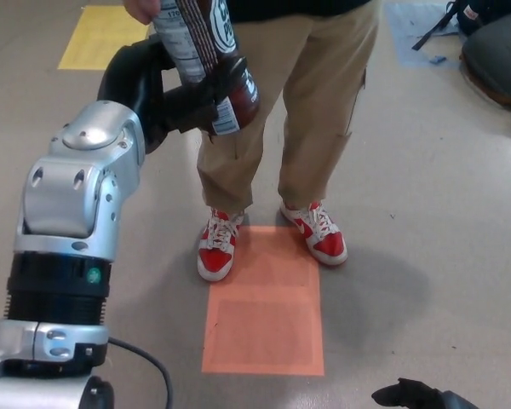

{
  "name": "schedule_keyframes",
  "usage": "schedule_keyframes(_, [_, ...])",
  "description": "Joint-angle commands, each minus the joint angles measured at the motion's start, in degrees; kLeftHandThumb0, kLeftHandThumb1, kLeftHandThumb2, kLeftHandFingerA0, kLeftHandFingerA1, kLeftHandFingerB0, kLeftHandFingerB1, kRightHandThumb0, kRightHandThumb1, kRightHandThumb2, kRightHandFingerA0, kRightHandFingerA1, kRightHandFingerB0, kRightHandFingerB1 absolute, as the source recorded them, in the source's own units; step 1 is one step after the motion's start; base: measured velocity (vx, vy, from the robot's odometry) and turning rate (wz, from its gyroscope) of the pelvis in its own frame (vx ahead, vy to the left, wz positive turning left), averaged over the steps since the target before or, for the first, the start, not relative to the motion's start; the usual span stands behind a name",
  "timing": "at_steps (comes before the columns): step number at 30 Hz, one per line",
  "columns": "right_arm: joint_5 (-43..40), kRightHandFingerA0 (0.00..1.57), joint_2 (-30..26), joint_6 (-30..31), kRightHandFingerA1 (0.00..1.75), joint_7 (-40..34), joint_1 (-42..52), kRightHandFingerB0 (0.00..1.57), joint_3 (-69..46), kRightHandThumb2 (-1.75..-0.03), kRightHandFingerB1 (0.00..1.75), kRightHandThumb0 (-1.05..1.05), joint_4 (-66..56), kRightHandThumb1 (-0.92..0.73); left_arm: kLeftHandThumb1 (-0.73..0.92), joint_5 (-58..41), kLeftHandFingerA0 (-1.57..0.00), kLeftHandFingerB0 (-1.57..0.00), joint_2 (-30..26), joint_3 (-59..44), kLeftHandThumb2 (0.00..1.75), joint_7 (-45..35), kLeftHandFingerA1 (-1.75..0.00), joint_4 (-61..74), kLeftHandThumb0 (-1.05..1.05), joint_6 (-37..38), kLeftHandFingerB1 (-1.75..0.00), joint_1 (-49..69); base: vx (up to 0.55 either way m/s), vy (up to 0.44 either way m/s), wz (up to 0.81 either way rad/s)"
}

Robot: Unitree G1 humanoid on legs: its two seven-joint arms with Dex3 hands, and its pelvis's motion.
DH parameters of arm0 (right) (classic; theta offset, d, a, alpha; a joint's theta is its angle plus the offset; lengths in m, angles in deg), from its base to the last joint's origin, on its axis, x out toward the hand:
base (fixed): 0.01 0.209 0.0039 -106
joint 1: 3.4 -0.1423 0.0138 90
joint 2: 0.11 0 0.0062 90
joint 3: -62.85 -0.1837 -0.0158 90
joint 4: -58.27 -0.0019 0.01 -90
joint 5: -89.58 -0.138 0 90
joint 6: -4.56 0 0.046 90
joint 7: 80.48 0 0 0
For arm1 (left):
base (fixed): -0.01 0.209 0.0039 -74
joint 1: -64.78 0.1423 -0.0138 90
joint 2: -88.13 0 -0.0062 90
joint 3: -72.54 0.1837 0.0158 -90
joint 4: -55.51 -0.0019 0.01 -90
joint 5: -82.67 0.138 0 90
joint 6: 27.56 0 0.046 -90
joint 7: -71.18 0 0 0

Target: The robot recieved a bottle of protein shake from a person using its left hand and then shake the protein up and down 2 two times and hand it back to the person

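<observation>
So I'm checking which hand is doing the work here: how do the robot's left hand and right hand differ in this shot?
The left hand is raised high at the top of the view, while the right hand sits low at the bottom edge. The left hand is closed around the protein shake bottle; the right hand holds nothing. The left hand shows with its silver forearm; the right hand is mostly cut off. Both are black.
</observation>
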Motion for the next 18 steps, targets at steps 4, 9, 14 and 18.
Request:
schedule_keyframes(4, [0.50, 0.95, -0.54, -0.16, 0.70, -0.97, -0.27, 0.81, 0.35, -0.64, 0.46, -0.23, -0.06, -0.77, 0.52, -3.40, 0.00, 0.00, -6.25, 3.63, 0.85, -12.32, 0.00, 1.31, -0.83, -1.37, 0.00, 2.55, 0.00, 0.000, 0.00])
schedule_keyframes(9, [0.15, 0.93, -0.65, -0.74, 0.64, -0.60, -0.17, 0.82, 0.18, -0.64, 0.46, -0.25, 0.13, -0.77, 0.48, -1.75, 0.00, 0.00, -9.78, 7.17, 0.85, -14.47, -0.05, 4.21, -0.79, -0.07, -0.04, 5.06, 0.00, 0.000, 0.00])
schedule_keyframes(14, [-0.41, 0.93, -0.43, -1.33, 0.60, -0.21, 0.11, 0.82, -0.27, -0.64, 0.46, -0.24, 0.18, -0.77, 0.48, -0.34, 0.00, 0.00, -13.71, 9.95, 0.89, -16.60, -0.16, 7.23, -0.78, 1.89, -0.10, 8.90, 0.00, 0.000, 0.00])
schedule_keyframes(18, [0.53, 0.95, -0.58, -1.11, 0.62, -1.33, -0.01, 0.82, 0.44, -0.63, 0.47, -0.24, 0.31, -0.78, 0.54, 2.15, -0.05, -0.06, -16.90, 11.69, 0.92, -17.53, -0.20, 8.42, -0.87, 11.61, -0.07, 15.99, 0.00, 0.000, 0.00])
